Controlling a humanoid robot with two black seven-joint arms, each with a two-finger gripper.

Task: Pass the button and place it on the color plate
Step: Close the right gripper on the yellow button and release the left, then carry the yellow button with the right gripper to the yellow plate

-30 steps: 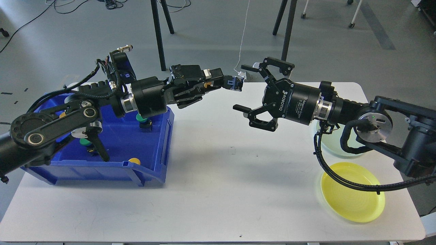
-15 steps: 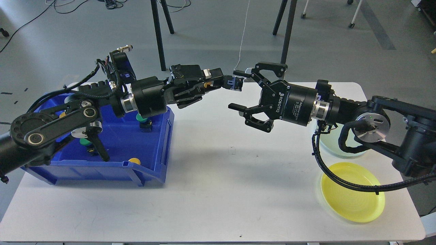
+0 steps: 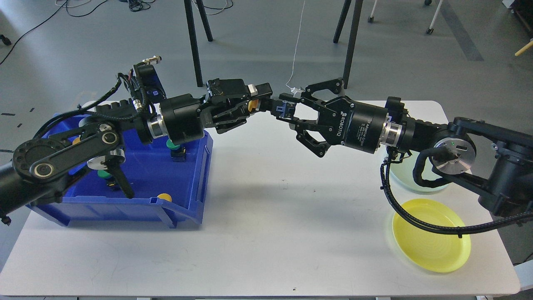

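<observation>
My left gripper (image 3: 266, 102) is shut on a button (image 3: 285, 109) with a yellow cap and a black and blue body, held in the air above the table's far edge. My right gripper (image 3: 290, 110) reaches in from the right. Its fingers (image 3: 287, 98) have closed above and below the button's blue end and appear to touch it. A yellow plate (image 3: 431, 235) lies at the front right of the table. A pale green plate (image 3: 416, 181) lies behind it, partly hidden by my right arm.
A blue bin (image 3: 191, 175) stands at the left of the white table (image 3: 270, 233) under my left arm. It holds several more buttons, among them a green one (image 3: 170, 145) and a yellow one (image 3: 164, 196). Black stand legs rise behind the table.
My right gripper moved left to the button and its wide-open fingers closed in on the button's blue end. My left gripper kept hold of the button and barely moved.
</observation>
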